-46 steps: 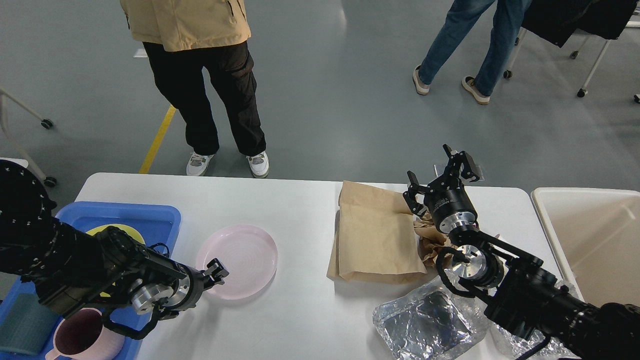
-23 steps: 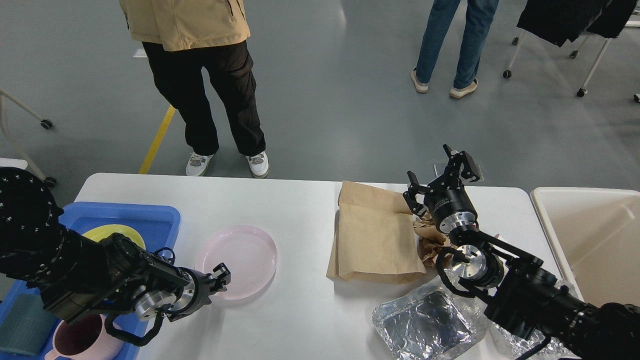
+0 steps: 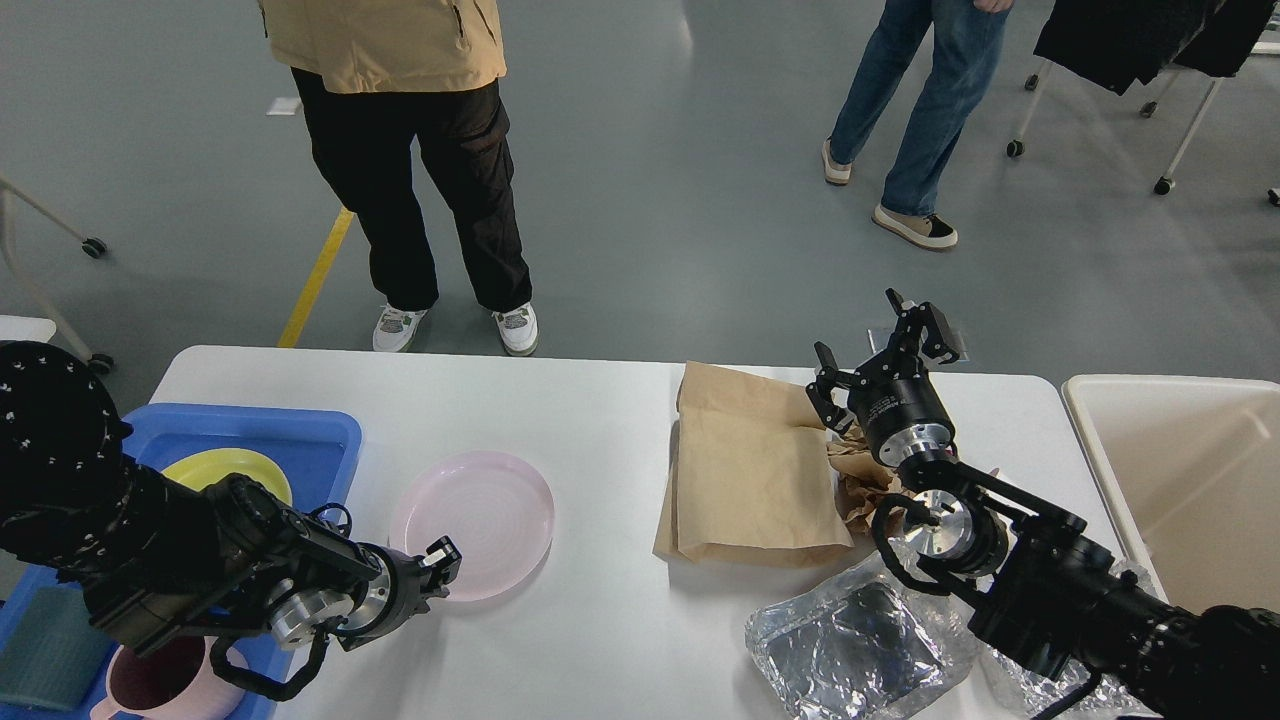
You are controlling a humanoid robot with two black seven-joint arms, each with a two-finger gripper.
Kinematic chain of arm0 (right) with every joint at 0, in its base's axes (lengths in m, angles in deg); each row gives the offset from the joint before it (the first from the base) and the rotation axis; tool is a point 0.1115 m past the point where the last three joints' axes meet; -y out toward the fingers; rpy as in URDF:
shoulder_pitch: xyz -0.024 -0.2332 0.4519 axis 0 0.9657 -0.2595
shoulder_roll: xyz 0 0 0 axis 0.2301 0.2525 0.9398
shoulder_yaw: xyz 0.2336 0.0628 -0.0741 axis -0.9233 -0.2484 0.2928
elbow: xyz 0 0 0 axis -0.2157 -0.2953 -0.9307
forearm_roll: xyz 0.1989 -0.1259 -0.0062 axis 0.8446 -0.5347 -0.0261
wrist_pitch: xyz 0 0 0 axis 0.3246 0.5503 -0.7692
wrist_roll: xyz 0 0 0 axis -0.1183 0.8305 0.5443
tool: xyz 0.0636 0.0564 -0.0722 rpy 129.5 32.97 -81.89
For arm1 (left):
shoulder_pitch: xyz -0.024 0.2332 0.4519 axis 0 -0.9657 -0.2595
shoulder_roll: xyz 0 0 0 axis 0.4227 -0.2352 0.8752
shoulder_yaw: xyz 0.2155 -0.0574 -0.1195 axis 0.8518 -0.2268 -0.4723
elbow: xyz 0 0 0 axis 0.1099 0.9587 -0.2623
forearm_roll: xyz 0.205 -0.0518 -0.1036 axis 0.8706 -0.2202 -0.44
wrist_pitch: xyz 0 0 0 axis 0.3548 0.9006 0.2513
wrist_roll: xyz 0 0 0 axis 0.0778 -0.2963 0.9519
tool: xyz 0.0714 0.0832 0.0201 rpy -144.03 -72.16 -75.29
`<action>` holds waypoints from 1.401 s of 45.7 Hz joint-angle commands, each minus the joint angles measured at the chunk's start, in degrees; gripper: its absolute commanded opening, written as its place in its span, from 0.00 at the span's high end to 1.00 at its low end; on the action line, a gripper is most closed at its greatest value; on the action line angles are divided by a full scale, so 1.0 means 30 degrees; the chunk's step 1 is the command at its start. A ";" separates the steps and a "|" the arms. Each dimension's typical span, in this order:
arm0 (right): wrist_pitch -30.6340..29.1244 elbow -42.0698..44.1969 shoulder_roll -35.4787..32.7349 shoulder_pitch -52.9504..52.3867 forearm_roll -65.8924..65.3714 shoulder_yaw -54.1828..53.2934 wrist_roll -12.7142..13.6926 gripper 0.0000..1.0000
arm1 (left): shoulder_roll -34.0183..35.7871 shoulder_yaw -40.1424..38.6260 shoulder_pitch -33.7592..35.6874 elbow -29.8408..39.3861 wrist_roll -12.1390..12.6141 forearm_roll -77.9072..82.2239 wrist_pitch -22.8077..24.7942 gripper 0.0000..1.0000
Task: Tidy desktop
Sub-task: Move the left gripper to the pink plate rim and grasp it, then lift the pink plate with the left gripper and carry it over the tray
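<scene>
The white desktop [image 3: 600, 420] spans the view. A pink plate [image 3: 480, 515] lies on it left of centre. My left gripper [image 3: 443, 562] sits at the plate's near-left rim; its fingers are nearly closed. A flat brown paper bag [image 3: 750, 470] lies right of centre, with crumpled brown paper [image 3: 858, 480] beside it. My right gripper [image 3: 880, 340] hangs open above the bag's far right corner, nothing between its fingers. A crumpled foil tray [image 3: 850, 640] rests at the near right, partly under my right arm.
A blue tray [image 3: 300, 430] at the left holds a yellow plate [image 3: 225, 470], a pink mug [image 3: 160, 685] and a green sponge [image 3: 50, 650]. A cream bin [image 3: 1180, 470] stands off the right end. A person [image 3: 420, 200] stands at the far edge.
My left gripper has slid slightly down and toward me along the pink plate's near-left rim. The right arm has not moved. The person in jeans behind has stepped.
</scene>
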 commanded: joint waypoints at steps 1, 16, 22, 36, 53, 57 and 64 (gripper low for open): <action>0.0000 -0.0004 0.0000 0.0000 0.0000 0.0000 -0.0005 0.00 | 0.0018 0.0056 -0.0001 0.0075 0.0030 -0.0003 0.0057 0.79; -0.0029 0.0025 0.0000 0.0000 0.0000 0.0000 -0.0005 0.00 | 0.0077 0.0232 0.0058 0.0222 0.0176 0.0026 0.0029 1.00; 0.0000 0.0025 0.0000 0.0000 0.0000 0.0000 -0.0005 0.00 | 0.0340 0.0261 0.0438 0.0748 0.0176 0.0026 0.0058 1.00; 0.0000 -0.0004 0.0000 0.0000 0.0000 0.0000 -0.0005 0.00 | 0.2331 0.0641 0.4097 0.3648 0.0381 0.0231 0.0233 1.00; 0.0000 -0.0004 0.0000 0.0000 0.0000 0.0000 0.0024 0.00 | 0.4206 0.4917 1.1363 0.4587 0.4015 0.0231 0.6206 1.00; 0.0000 -0.0004 0.0000 0.0000 0.0000 0.0000 -0.0005 0.00 | 0.4910 0.5534 1.2419 0.4295 0.4102 0.0290 0.7643 1.00; 0.0000 0.0025 0.0000 0.0000 0.0000 0.0000 -0.0005 0.00 | 0.5145 0.6647 1.3913 0.4118 0.4219 0.0465 0.8963 1.00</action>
